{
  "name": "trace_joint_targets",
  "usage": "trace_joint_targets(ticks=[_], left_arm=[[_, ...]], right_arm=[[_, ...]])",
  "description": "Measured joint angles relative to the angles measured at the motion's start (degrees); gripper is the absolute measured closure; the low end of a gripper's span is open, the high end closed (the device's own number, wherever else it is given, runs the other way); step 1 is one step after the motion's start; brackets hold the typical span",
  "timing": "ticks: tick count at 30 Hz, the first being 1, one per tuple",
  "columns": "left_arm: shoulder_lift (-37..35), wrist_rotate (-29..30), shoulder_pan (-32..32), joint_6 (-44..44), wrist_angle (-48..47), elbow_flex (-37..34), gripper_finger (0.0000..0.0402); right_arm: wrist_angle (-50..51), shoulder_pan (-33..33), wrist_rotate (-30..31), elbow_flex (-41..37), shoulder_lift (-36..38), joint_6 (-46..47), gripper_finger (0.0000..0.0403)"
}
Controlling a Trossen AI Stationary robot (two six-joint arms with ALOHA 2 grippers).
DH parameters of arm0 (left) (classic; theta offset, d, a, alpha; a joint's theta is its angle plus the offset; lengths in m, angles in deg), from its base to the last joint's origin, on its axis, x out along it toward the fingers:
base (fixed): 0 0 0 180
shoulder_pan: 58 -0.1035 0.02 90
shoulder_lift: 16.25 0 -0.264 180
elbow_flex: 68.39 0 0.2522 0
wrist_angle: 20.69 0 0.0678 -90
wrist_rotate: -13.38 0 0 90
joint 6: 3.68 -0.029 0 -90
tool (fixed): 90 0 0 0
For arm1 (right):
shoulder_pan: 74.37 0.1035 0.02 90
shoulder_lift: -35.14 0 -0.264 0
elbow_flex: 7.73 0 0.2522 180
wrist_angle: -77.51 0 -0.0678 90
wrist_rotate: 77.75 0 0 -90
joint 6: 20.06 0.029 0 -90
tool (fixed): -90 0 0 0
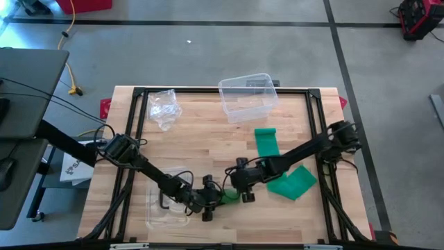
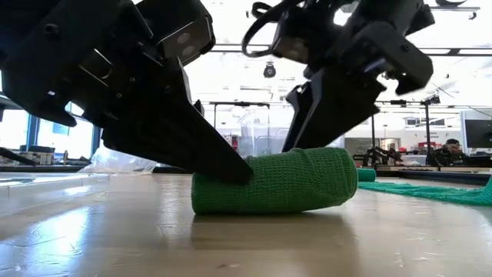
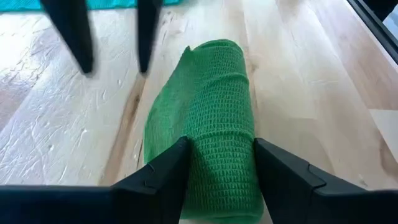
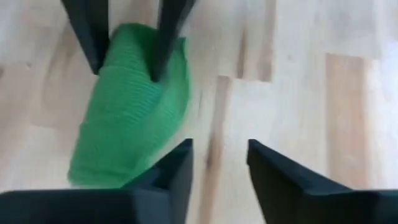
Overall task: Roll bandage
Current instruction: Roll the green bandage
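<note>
Bandage roll (image 3: 214, 124), green, lies flat on the wooden surface (image 1: 194, 139), its long axis running from my left gripper (image 3: 217, 171) toward the right one. I see the left gripper clamped on one end of the roll, a finger on each side. My right gripper (image 4: 217, 165) sits just off the roll's other end with its fingers parted and nothing between them, the roll lying beside one fingertip. Beyond the right gripper, away from the left, the unrolled green bandage strip (image 1: 277, 163) trails across the surface in a bent band. Farther off past that strip stands a clear plastic bin (image 1: 248, 96); I cannot tell what is in it. A crumpled clear bag (image 1: 164, 106) lies well away, and a clear tray (image 1: 166, 205) lies under my left arm.
</note>
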Motion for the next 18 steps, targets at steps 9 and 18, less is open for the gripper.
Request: trace_joint_targets(ticks=[9,18], left_arm=[[0.03,-0.04,0.0,-0.03,0.09,-0.08,0.0232],[0.08,0.2,0.13,-0.08,0.36,-0.1,0.0232]], right_arm=[[-4.46,1.15,-12.19,0.02,5.25,-0.51,0.0188],[-12.79,2.96,-8.14,-1.0,-5.03,6.21,0.0187]])
